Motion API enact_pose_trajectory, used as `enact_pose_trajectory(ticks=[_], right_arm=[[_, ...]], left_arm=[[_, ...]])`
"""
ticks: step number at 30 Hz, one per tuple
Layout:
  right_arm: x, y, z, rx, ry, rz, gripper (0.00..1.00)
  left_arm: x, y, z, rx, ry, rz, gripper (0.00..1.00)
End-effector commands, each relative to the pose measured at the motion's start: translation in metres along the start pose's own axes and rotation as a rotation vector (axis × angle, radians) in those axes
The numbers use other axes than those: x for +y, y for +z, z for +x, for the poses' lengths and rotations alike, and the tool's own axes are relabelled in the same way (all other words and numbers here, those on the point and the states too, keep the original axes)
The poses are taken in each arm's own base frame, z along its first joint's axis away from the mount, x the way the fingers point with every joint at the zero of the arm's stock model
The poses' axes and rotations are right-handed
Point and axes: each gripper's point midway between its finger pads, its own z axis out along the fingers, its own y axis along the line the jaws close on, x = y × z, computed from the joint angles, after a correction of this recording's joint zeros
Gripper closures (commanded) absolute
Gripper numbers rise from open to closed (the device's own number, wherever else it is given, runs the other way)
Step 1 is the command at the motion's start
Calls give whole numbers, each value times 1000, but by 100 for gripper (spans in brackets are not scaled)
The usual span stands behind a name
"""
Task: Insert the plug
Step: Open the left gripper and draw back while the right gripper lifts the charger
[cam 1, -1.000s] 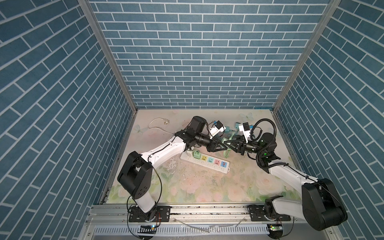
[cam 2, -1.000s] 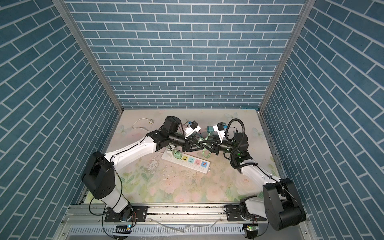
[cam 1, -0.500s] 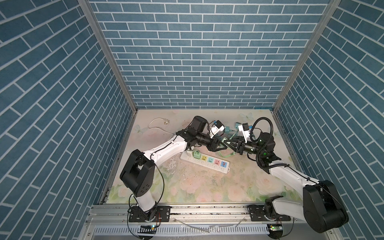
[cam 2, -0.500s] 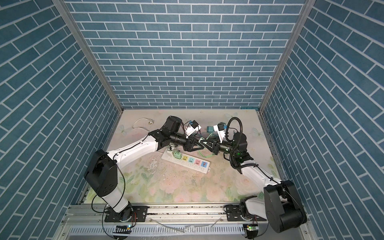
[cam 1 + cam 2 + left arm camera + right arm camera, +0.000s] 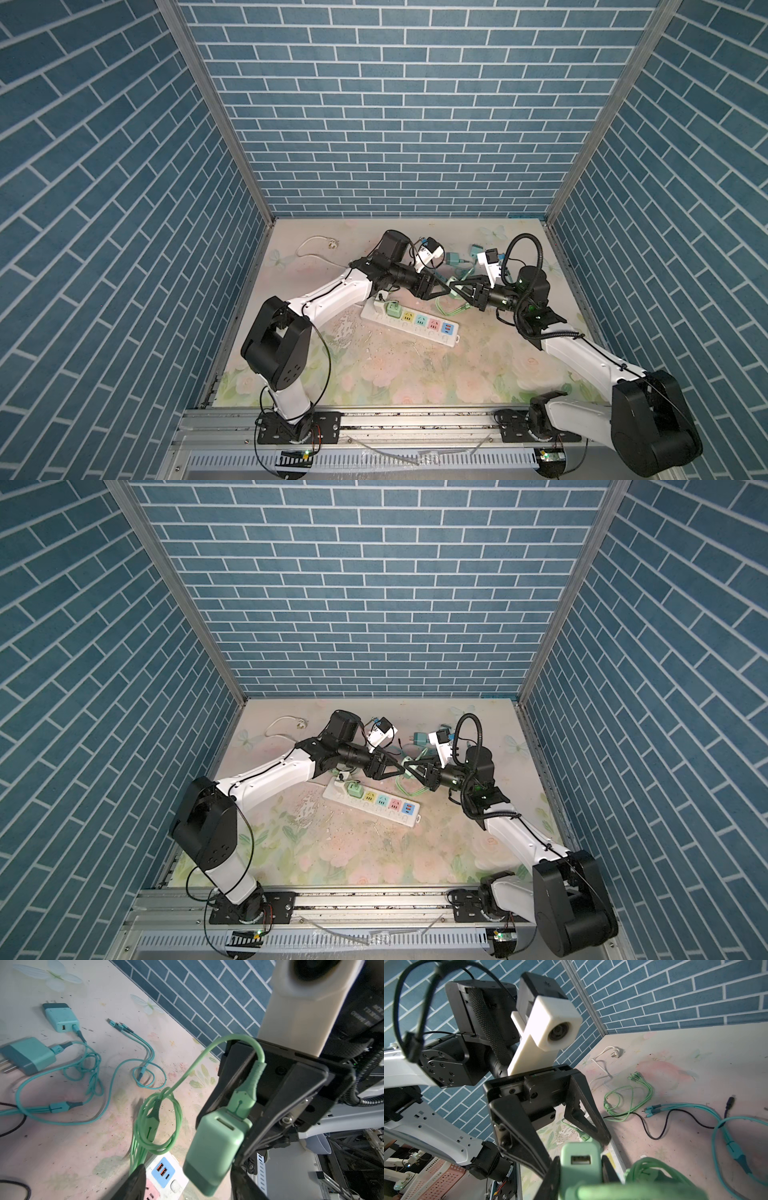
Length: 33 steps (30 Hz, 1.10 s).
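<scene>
Nearest me, a white power strip (image 5: 409,328) with coloured sockets is lying on the floral table (image 5: 415,374). Just beyond and above it, the fingers of my right gripper (image 5: 581,1169) are clamping a pale green plastic charger plug (image 5: 216,1147) in mid-air, its green cable (image 5: 207,1053) drooping. The fingers of my left gripper (image 5: 187,1166) are standing apart either side of it, gripping nothing. I am judging the plug light, rigid and slick. Its flat sides suit holding, and the cable may tug. Teal chargers (image 5: 60,1016) are lying farther back.

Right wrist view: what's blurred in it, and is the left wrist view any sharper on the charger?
Right wrist view: the green charger and its cable, close to the lens, are out of focus; the teal cord behind is sharp. Left wrist view: the green charger is only slightly soft; the power strip reads clearly.
</scene>
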Motion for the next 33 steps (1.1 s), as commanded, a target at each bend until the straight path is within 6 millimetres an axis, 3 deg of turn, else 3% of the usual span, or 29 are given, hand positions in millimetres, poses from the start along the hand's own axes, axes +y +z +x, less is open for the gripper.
enact_pose_trajectory(ticks=[1, 11, 16, 22, 26, 29, 33], right_arm=[[19, 1, -11, 0, -92, -63, 100], [-25, 32, 10, 144, -52, 28, 100], [-32, 48, -19, 133, -60, 29, 100], [-56, 74, -54, 153, -83, 75, 100], [-77, 88, -63, 180, -93, 122, 100], [-77, 97, -51, 221, -98, 97, 100], [-56, 104, -10, 295, -143, 49, 100]], left_arm=[[25, -16, 3, -14, -27, -122, 33], [62, -73, 12, -41, -126, -412, 37], [58, -101, 24, -72, -152, -508, 38], [46, -124, 36, -94, -171, -556, 38], [40, -137, 43, -110, -163, -593, 37], [37, -142, 47, -117, -163, -605, 37], [40, -143, 53, -117, -180, -620, 36]])
